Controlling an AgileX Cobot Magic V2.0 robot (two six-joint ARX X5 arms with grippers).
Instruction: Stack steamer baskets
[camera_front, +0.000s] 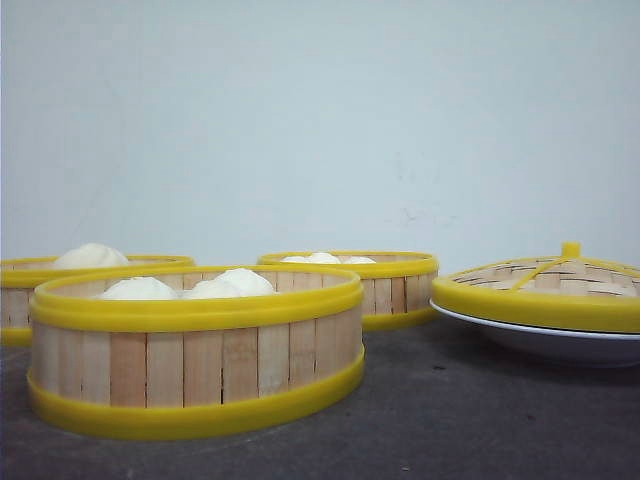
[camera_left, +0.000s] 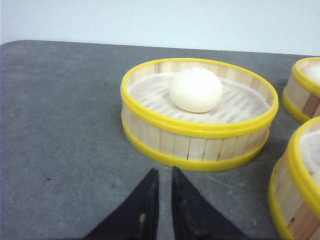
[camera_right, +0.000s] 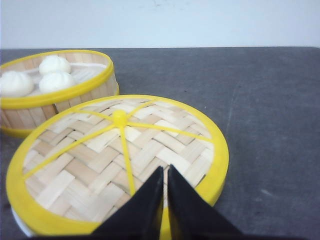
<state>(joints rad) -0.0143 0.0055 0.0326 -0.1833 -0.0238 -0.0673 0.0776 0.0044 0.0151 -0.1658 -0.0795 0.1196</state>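
Note:
Three steamer baskets stand on the dark table. The nearest steamer basket (camera_front: 195, 350) holds white buns. A second one (camera_front: 20, 290) sits behind it at the far left, and a third (camera_front: 370, 280) sits at the back middle. In the left wrist view my left gripper (camera_left: 163, 173) is shut and empty, a short way in front of a basket with one bun (camera_left: 197, 115). My right gripper (camera_right: 165, 169) is shut and empty, hovering over the woven lid (camera_right: 117, 160). Beyond the lid is a basket with three buns (camera_right: 55, 90). Neither gripper shows in the front view.
The woven lid with its yellow knob (camera_front: 545, 290) rests on a white plate (camera_front: 560, 345) at the right. Parts of two more baskets (camera_left: 305, 90) (camera_left: 300, 185) show beside the left gripper's one. Bare grey table (camera_front: 470, 420) lies in front of the plate.

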